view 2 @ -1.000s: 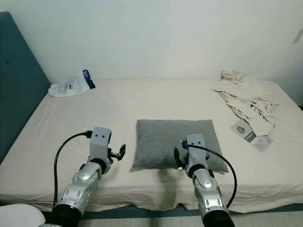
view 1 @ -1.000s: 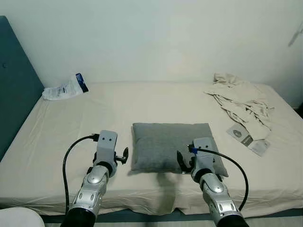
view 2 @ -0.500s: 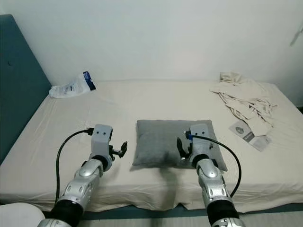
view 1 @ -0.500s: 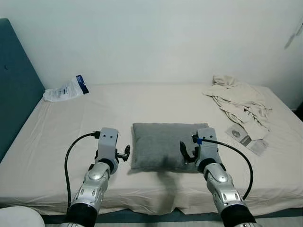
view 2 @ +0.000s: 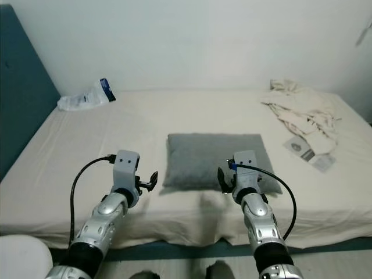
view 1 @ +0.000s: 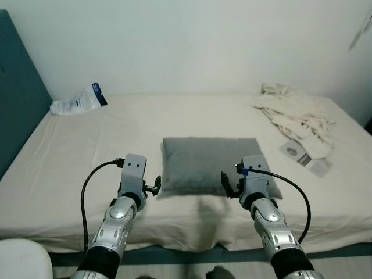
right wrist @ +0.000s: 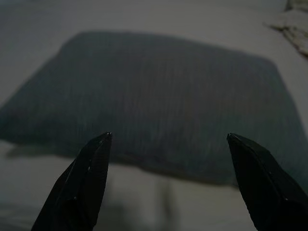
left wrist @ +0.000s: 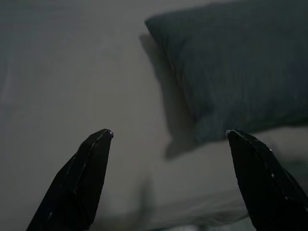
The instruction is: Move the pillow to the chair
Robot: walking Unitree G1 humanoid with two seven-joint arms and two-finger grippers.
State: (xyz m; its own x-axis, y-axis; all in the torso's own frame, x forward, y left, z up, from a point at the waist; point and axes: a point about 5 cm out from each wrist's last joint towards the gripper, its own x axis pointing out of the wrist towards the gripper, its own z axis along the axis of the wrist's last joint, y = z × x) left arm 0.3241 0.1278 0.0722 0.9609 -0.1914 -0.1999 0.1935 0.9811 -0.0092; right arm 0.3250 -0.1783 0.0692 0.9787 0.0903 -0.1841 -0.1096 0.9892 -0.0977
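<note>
The gray pillow (view 1: 212, 164) lies flat in the middle of the bed (view 1: 70, 168), and the left gripper (view 1: 152, 187) and right gripper (view 1: 228, 185) hover by its near corners, fingers apart.

Bed (view 1: 70, 168) with beige sheet spans the view ahead of both tools. White plastic packet (view 1: 78, 103) with dark blue end lies far ahead, off to the left, near the teal headboard (view 1: 17, 104). Crumpled cream cloth (view 1: 293, 113) far ahead to the right; a small printed packet (view 1: 305, 158) just beside its near edge. Pale wall (view 1: 192, 46) behind.
</note>
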